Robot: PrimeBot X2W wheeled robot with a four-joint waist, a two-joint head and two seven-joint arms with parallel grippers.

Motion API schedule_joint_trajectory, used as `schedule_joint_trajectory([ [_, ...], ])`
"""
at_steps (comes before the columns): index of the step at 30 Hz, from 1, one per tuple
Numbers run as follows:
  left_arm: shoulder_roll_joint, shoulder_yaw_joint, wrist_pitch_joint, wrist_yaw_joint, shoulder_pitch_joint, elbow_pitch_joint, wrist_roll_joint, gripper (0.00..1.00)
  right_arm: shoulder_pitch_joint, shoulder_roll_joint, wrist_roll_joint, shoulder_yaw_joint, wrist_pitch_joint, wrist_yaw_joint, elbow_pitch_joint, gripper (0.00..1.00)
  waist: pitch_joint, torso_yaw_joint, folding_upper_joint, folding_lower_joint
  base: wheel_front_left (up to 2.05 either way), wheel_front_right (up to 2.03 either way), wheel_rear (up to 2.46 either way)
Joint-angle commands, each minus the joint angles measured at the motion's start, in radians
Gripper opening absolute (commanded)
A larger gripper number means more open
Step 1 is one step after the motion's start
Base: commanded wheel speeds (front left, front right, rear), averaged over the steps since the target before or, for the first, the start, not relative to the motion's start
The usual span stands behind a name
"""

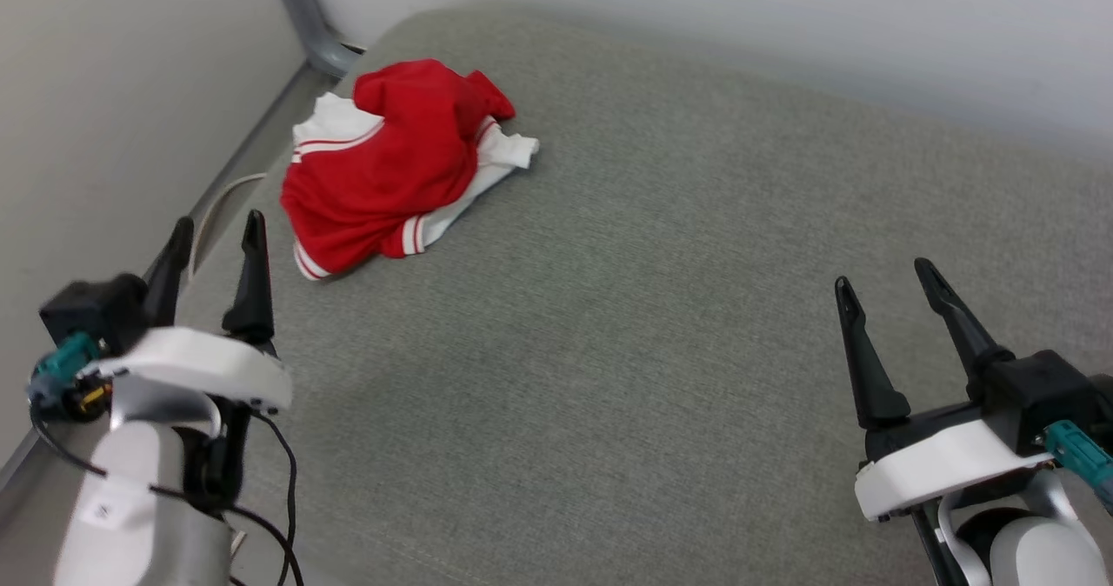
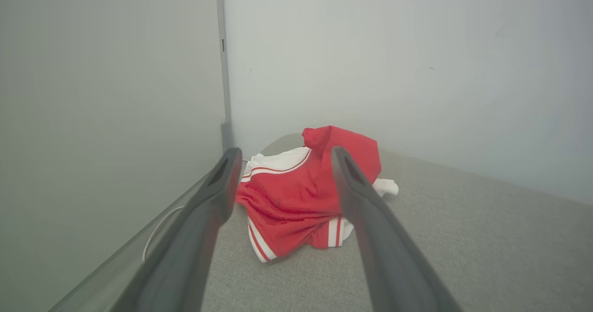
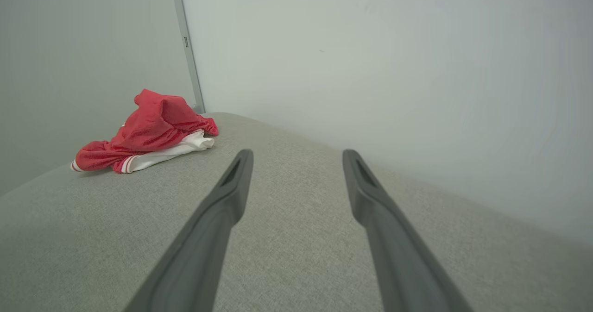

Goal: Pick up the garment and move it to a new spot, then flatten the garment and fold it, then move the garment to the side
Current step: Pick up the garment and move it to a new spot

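Hovering left gripper (image 1: 219, 218): jaws spread with nothing between them, low left over the edge of the pad (image 1: 609, 351), fingers aimed at the jersey (image 1: 391, 169).
Jersey: red with white sleeves and striped trim, crumpled in a heap at the pad's far left corner, close to the left wall (image 1: 104, 90).
Pad: grey fabric, under both grippers.
Right gripper (image 1: 880, 273): jaws spread, empty, low right, well apart from the jersey.

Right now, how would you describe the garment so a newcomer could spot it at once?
Start from the wide grey cushion and follow it to its far left corner, beside a grey post. There lies the garment, a crumpled heap. It is the one bright red thing, with white patches and red-white striped trim.
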Motion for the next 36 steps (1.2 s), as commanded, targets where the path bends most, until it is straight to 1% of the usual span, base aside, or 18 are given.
schedule_joint_trajectory([
  [1, 0.023, -0.007, 0.033, -0.002, -0.045, 0.021, -0.02, 1.0, -0.023, 0.0, -0.004, -0.001, 0.003, -0.001, -0.006, 1.0, 0.077, -0.071, 0.0, -0.0001, 0.0, 0.0, 0.0],
  [3, 0.066, -0.019, 0.077, -0.004, -0.113, 0.043, -0.065, 1.0, -0.045, 0.0, -0.01, 0.006, 0.007, -0.001, -0.011, 1.0, 0.113, -0.101, 0.0, -0.0001, 0.0, 0.0, 0.0],
  [11, 0.272, -0.167, 0.286, -0.005, -0.34, 0.137, -0.309, 1.0, -0.124, 0.0, -0.02, 0.014, -0.006, -0.001, -0.023, 1.0, 0.256, -0.206, 0.0, -0.0001, 0.0, 0.0, 0.0],
  [13, 0.327, -0.209, 0.346, -0.005, -0.384, 0.175, -0.337, 1.0, -0.143, 0.0, -0.024, 0.02, -0.012, -0.001, -0.024, 1.0, 0.288, -0.228, 0.0, -0.0001, 0.0, 0.0, 0.0],
  [16, 0.39, -0.271, 0.423, -0.004, -0.444, 0.225, -0.388, 1.0, -0.169, 0.0, -0.028, 0.027, -0.017, -0.001, -0.025, 1.0, 0.334, -0.256, 0.0, -0.0001, 0.0, 0.0, 0.0],
  [20, 0.451, -0.335, 0.507, -0.004, -0.494, 0.297, -0.463, 1.0, -0.193, 0.0, -0.03, 0.035, -0.027, -0.001, -0.025, 1.0, 0.379, -0.285, 0.0, -0.0001, 0.0, 0.0, 0.0],
  [24, 0.489, -0.384, 0.579, -0.004, -0.529, 0.373, -0.525, 1.0, -0.212, 0.0, -0.031, 0.033, -0.032, -0.001, -0.032, 1.0, 0.416, -0.301, 0.0, -0.0001, 0.0, 0.0, 0.0],
  [28, 0.506, -0.427, 0.66, -0.004, -0.541, 0.445, -0.586, 1.0, -0.221, 0.0, -0.032, 0.033, -0.036, -0.001, -0.033, 1.0, 0.435, -0.306, 0.0, -0.0001, 0.0, 0.0, 0.0],
  [31, 0.514, -0.458, 0.689, -0.003, -0.538, 0.493, -0.604, 1.0, -0.225, 0.0, -0.031, 0.031, -0.039, -0.001, -0.031, 1.0, 0.436, -0.308, 0.0, -0.0001, 0.0, 0.0, 0.0],
  [32, 0.512, -0.466, 0.7, -0.002, -0.535, 0.509, -0.612, 0.91, -0.225, 0.0, -0.028, 0.028, -0.041, -0.001, -0.029, 1.0, 0.433, -0.308, 0.0, -0.0001, 0.0, 0.0, 0.0],
  [33, 0.514, -0.473, 0.701, -0.002, -0.538, 0.521, -0.611, 0.34, -0.224, 0.0, -0.026, 0.026, -0.043, -0.001, -0.028, 1.0, 0.43, -0.308, 0.0, -0.0001, 0.0, 0.0, 0.0],
  [34, 0.514, -0.479, 0.699, -0.002, -0.541, 0.536, -0.612, 0.0, -0.223, 0.0, -0.026, 0.024, -0.045, -0.001, -0.026, 1.0, 0.425, -0.306, 0.0, -0.0001, 0.0, 0.0, 0.0],
  [35, 0.509, -0.486, 0.701, -0.002, -0.542, 0.544, -0.615, 0.0, -0.221, 0.0, -0.026, 0.021, -0.044, -0.001, -0.024, 1.0, 0.418, -0.303, 0.0, -0.0001, 0.0, 0.0, 0.0],
  [36, 0.511, -0.488, 0.68, -0.002, -0.548, 0.553, -0.612, 0.0, -0.218, 0.0, -0.025, 0.019, -0.046, -0.001, -0.022, 1.0, 0.411, -0.301, 0.0, -0.0001, 0.0, 0.0, 0.0],
])
